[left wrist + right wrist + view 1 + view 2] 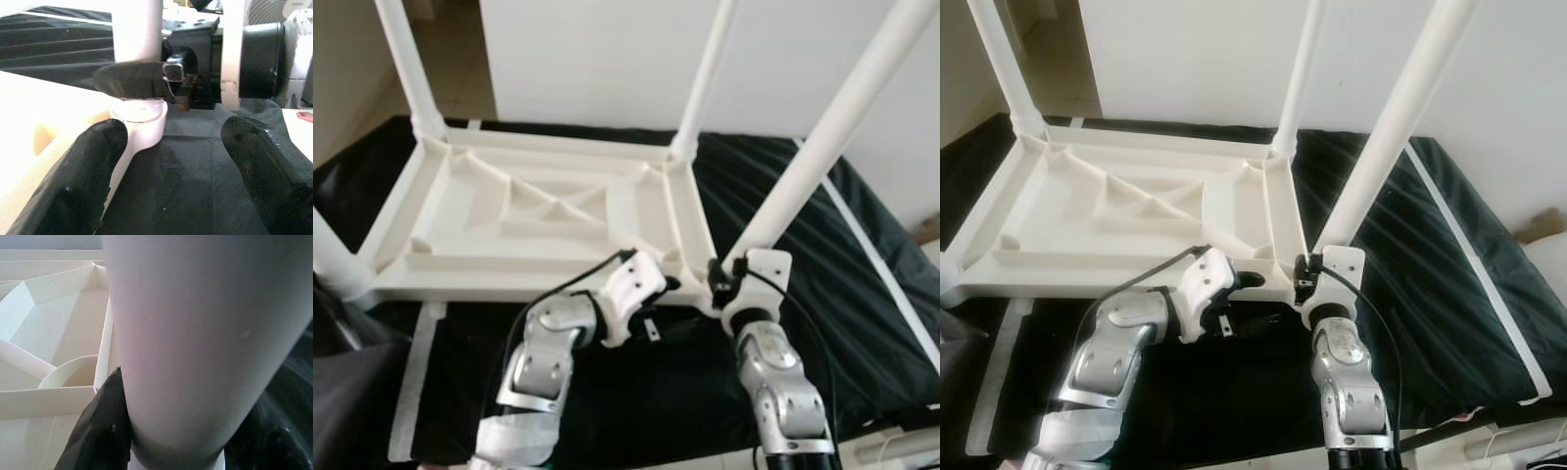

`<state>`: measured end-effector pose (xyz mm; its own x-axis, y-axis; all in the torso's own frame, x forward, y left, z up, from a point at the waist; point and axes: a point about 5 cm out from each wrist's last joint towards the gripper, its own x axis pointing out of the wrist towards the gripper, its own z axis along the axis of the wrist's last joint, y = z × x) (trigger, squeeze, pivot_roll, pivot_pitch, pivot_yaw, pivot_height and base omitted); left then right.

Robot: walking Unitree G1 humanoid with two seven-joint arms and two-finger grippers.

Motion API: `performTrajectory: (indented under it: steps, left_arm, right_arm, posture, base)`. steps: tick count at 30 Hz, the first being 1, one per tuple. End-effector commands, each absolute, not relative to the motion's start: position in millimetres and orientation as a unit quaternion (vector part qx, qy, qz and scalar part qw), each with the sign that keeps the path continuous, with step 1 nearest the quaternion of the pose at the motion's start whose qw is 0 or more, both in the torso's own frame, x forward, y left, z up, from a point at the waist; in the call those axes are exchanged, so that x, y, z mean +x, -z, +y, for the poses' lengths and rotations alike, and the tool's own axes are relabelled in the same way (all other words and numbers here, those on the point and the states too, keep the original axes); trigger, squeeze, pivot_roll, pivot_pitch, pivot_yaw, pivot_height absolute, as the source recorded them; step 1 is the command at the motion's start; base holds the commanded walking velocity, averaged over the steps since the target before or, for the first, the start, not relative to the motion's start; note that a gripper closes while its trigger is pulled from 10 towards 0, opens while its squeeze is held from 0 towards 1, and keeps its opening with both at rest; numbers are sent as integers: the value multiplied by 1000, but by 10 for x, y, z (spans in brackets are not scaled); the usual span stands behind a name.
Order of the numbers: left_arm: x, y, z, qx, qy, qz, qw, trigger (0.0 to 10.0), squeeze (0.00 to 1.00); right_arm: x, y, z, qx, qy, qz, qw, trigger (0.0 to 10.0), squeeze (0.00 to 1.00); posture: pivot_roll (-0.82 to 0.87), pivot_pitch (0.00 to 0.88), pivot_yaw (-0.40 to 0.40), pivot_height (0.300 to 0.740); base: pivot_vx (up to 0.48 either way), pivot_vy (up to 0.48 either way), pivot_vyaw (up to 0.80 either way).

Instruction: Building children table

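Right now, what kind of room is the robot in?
Probably a room in a home, though I can't say which. An upside-down white plastic table lies on a black sheet with a plain white wall behind and pale floor beyond.

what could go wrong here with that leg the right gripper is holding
1. The near-right leg leans outward from its corner socket, unlike the far legs; the right gripper clamps it only near the base, so it may seat crooked or lever out.
2. The left gripper is open beside that corner, gripping nothing, so the upturned tabletop could slide on the black sheet.
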<state>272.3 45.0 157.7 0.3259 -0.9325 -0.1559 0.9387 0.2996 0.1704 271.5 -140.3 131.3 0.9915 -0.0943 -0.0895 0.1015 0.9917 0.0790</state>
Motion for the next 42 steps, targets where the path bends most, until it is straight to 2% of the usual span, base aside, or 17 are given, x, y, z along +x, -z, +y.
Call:
performTrajectory:
  steps: [1, 11, 12, 14, 15, 19, 21, 25, 26, 28, 29, 34, 35, 36, 39, 42]
  left_arm:
    - [2869, -1599, 482, 108, 457, -7, 883, 10000, 0]
    - [2937, -1575, 468, 151, 424, -25, 893, 10000, 0]
    - [2947, -1574, 472, 163, 415, -33, 894, 10000, 0]
    - [2952, -1577, 475, 170, 411, -40, 895, 10000, 0]
    - [2958, -1579, 480, 176, 407, -46, 895, 10000, 0]
    - [3001, -1570, 467, 181, 402, -42, 897, 10000, 0]
    - [3028, -1587, 446, 187, 410, -49, 891, 10000, 0]
    - [3038, -1604, 432, 189, 417, -56, 888, 10000, 0]
    - [3042, -1617, 432, 187, 419, -58, 887, 10000, 0]
    - [3045, -1624, 434, 186, 420, -60, 886, 10000, 0]
    - [3022, -1618, 418, 176, 440, -58, 878, 10000, 0]
    - [2967, -1584, 395, 143, 487, -35, 861, 10000, 0]
    - [2894, -1585, 374, 126, 525, -33, 841, 10000, 0]
    - [2868, -1583, 361, 115, 538, -29, 834, 10000, 0]
    - [2859, -1580, 352, 110, 544, -28, 831, 10000, 0]
    - [2787, -1573, 294, 109, 572, -33, 812, 10000, 0]
  right_arm:
    - [2649, -1108, -1397, 56, 63, 94, 992, 10000, 0]
    - [2665, -1132, -1622, 22, 70, 60, 995, 10000, 0]
    - [2662, -1137, -1667, 16, 69, 54, 996, 10000, 357]
    - [2658, -1141, -1694, 13, 69, 51, 996, 10000, 357]
    - [2655, -1144, -1710, 16, 65, 49, 997, 10000, 1000]
    - [2638, -1178, -1747, 19, 32, 32, 999, 10000, 1000]
    - [2605, -1214, -1796, 14, -19, 13, 1000, 10000, 1000]
    - [2590, -1232, -1863, 14, -41, 4, 999, 10000, 1000]
    - [2582, -1237, -1925, 7, -62, 3, 998, 10000, 741]
    - [2577, -1237, -1966, 3, -77, 3, 997, 10000, 741]
    - [2575, -1243, -2068, -16, -109, 1, 994, 10000, 0]
    - [2589, -1252, -2140, -24, -139, 4, 990, 10000, 0]
    - [2614, -1244, -2164, -30, -193, 22, 981, 10000, 0]
    - [2636, -1250, -2182, -39, -210, 25, 977, 10000, 0]
    - [2650, -1255, -2198, -45, -220, 25, 974, 10000, 0]
    - [2826, -1286, -2205, -73, -260, 34, 962, 10000, 0]
  posture:
    - [33, 18, -90, 740]
    - [21, 2, -62, 740]
    - [19, 1, -59, 740]
    - [19, 1, -59, 740]
    - [16, 1, -55, 740]
    - [-12, 4, -23, 740]
    - [-25, 2, -10, 740]
    - [-29, 0, -4, 740]
    - [-31, 0, 3, 740]
    - [-31, 0, 3, 740]
    - [-36, 0, 8, 740]
    - [-36, 0, 8, 740]
    - [-39, 0, 9, 740]
    - [-37, 0, 6, 740]
    - [-37, 0, 6, 740]
    - [-32, 0, -3, 740]
  base:
    - [0, 0, 0]
    - [0, 0, 0]
    - [0, 0, 0]
    - [0, 0, 0]
    - [0, 0, 0]
    - [0, 0, 0]
    - [0, 0, 0]
    - [0, 0, 0]
    - [0, 0, 0]
    - [0, 0, 0]
    - [0, 0, 0]
    - [0, 0, 0]
    - [0, 0, 0]
    - [0, 0, 0]
    - [0, 0, 0]
    - [0, 0, 0]
